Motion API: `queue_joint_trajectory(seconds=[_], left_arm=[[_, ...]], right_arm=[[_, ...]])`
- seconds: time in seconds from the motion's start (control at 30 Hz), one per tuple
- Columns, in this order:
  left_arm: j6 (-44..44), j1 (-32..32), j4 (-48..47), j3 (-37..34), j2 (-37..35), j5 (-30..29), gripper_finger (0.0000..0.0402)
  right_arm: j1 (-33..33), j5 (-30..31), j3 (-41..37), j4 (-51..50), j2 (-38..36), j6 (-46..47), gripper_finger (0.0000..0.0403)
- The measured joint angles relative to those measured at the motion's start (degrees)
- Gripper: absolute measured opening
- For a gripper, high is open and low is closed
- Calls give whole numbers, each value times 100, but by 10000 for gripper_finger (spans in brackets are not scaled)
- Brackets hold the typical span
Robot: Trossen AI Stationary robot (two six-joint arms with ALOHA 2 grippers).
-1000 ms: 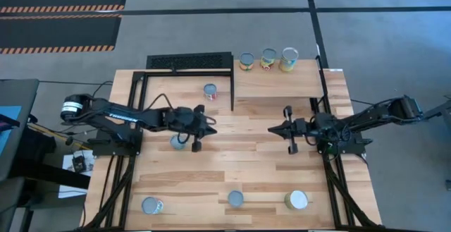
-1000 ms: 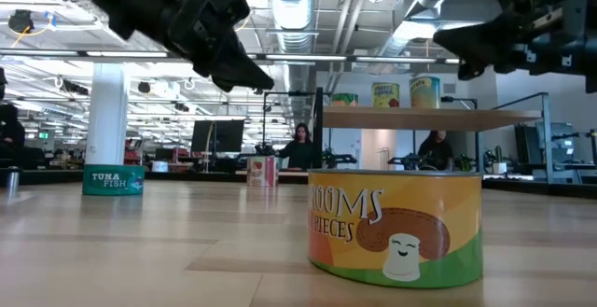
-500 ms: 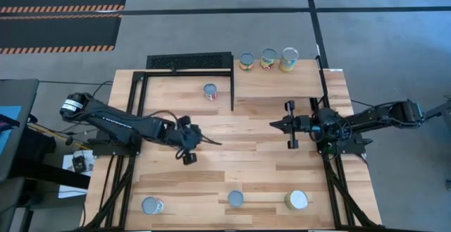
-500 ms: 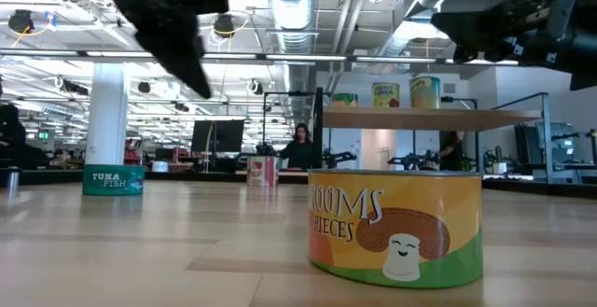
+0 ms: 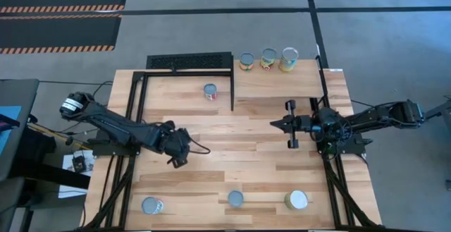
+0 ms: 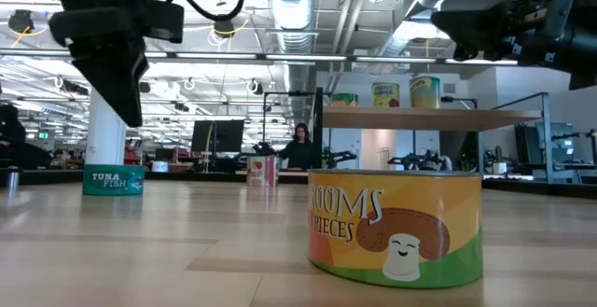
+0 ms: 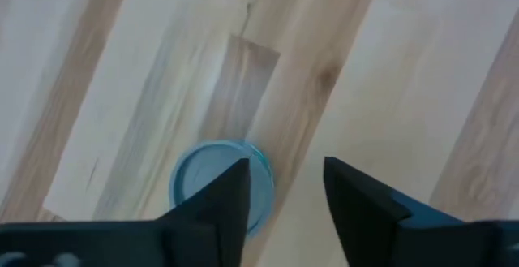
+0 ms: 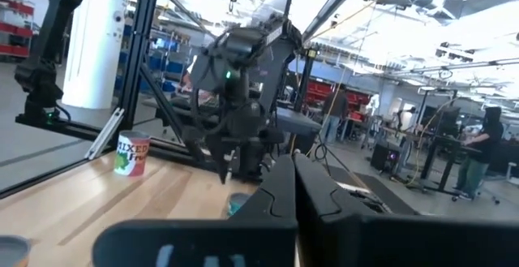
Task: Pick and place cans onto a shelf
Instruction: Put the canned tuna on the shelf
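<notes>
A teal tuna can (image 7: 212, 184) stands upright on the table; the low view also shows this tuna can (image 6: 113, 178). My left gripper (image 7: 284, 170) hangs open above it, fingers pointing down, well clear of the can's top in the low view (image 6: 126, 111). In the high view my left gripper (image 5: 180, 149) hides the can. My right gripper (image 5: 276, 125) hovers shut over the table's right middle, pointing left and holding nothing. Three cans (image 5: 268, 58) stand on the raised wooden shelf (image 5: 282, 84). A red-labelled can (image 5: 210, 91) stands on the table under the frame.
Three more cans stand near the front edge: a grey-topped can (image 5: 151, 205), a second can (image 5: 235, 199) and a mushroom can (image 5: 297, 200), which looms close in the low view (image 6: 396, 228). A black perforated rack (image 5: 189, 61) sits at the back left. People show in the room beyond.
My left gripper has swung from pointing toward the table's right to pointing straight down. It has drawn back toward the left and near edges, over the teal tuna can. My right gripper has stayed about where it was.
</notes>
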Motion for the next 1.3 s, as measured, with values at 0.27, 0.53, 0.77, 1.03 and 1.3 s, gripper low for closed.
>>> queue_joint_trajectory(seconds=[0.27,0.53,0.77,1.03,1.3], left_arm=[[99,89,578,-966,-689,55,186],[775,310,702,-1126,-1214,-60,187],[1574,603,1123,-1128,-624,288,187],[1448,637,1160,-1128,-124,687,182],[1705,632,1250,-1091,360,598,75]], right_arm=[[13,0,0,87,2,23,5],[15,0,2,11,8,348,5],[11,0,2,11,11,256,5],[0,2,2,150,9,-46,5],[-2,11,2,216,9,-138,5]])
